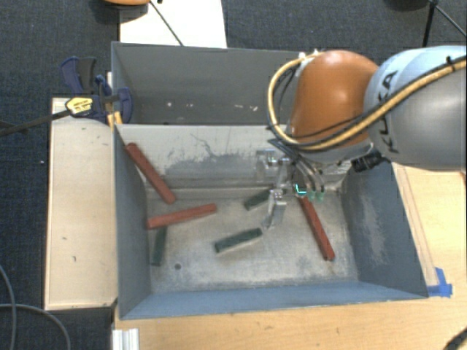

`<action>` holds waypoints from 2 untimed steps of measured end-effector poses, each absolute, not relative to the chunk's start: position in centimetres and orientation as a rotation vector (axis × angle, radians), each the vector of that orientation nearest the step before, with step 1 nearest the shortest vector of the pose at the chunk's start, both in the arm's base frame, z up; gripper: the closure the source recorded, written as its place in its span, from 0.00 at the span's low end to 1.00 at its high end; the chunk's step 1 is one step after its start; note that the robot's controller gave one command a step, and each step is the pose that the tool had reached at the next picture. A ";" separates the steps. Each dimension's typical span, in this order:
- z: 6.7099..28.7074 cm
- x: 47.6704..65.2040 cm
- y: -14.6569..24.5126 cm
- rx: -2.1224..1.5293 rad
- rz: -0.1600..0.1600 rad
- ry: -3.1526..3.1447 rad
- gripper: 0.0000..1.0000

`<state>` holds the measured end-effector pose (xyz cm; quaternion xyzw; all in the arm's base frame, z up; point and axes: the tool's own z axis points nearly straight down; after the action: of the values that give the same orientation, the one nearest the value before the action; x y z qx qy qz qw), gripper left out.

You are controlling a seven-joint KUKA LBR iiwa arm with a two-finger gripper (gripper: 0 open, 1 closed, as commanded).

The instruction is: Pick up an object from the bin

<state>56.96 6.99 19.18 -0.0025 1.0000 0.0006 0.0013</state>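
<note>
Carpet (44,28) surrounds scuffed grey bin (219,272) holding red sticks (181,216), green sticks (237,240).

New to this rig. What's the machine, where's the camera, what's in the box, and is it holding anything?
One camera looks down into the box from above, a little to one side. The grey robot arm with the orange cover reaches in from the right; its job is to pick one thing out. Its gripper hangs low near the middle of the grey metal bin. Nearest to it are a short dark green stick on its left and a long red-brown stick on its right. Further left lie a green stick, a flat red-brown stick, a corner red-brown stick and a small green stick. I cannot see it holding anything.
</note>
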 end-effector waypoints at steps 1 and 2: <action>14.2 57.6 6.5 -0.041 0.002 3.131 0.00; 7.0 52.4 5.3 0.037 0.001 3.142 0.00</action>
<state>52.40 5.28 7.01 0.0116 0.9999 0.0003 -0.0003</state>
